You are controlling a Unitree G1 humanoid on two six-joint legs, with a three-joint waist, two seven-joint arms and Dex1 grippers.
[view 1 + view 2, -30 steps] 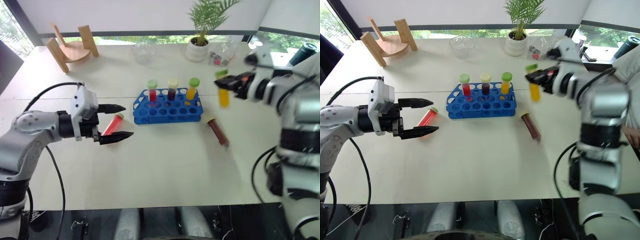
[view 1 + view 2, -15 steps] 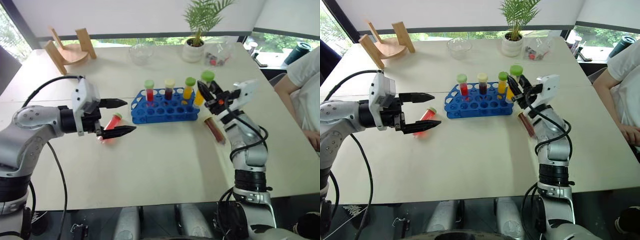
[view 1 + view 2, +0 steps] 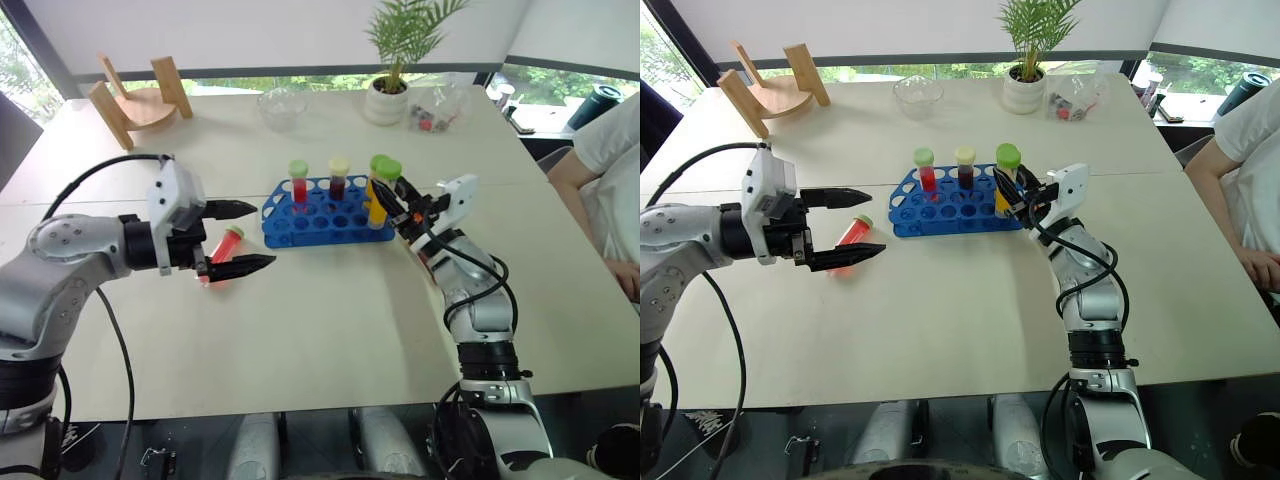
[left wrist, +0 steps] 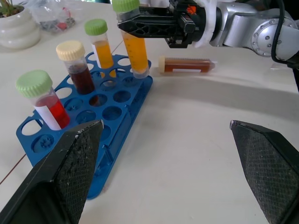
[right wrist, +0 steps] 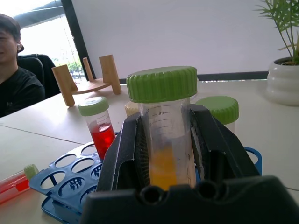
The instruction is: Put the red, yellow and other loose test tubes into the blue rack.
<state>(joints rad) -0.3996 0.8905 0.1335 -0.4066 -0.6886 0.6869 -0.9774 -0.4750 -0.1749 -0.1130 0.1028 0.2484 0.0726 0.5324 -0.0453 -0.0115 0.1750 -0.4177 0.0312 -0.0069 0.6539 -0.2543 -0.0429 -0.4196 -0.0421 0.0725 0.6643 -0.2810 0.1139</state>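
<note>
Gripping a yellow-orange tube (image 3: 378,195) just under its green cap, the right claw (image 3: 392,203) sits right of center in the head views, clamped tight on the clear plastic. That tube stands upright with its lower end at the right end of the blue rack (image 3: 322,214), at a front corner hole by the look of the left wrist view, though how deep it sits cannot be told. Three more tubes stand along the rack's back row: a red tube with a green cap (image 3: 299,183), a dark tube with a cream cap (image 3: 339,177), and another yellow-orange one with a green cap (image 4: 101,42) just behind the held tube.

Over on the left of the frame, the left claw (image 3: 237,237) hangs with its black fingers spread wide, holding nothing. Between those fingers as the head camera sees it, a loose red tube with a green cap (image 3: 225,250) lies flat on the white worktop (image 3: 320,320), just left of the rack.

A dark red-brown tube with a cream cap (image 4: 187,64) lies on its side on the worktop just beyond the rack's right end, beside the right arm.

At the upper part of the frame stand a wooden stand (image 3: 140,95), a clear glass bowl (image 3: 282,106) and a potted plant (image 3: 395,60). A person's arm (image 3: 600,190) shows at the right edge.
</note>
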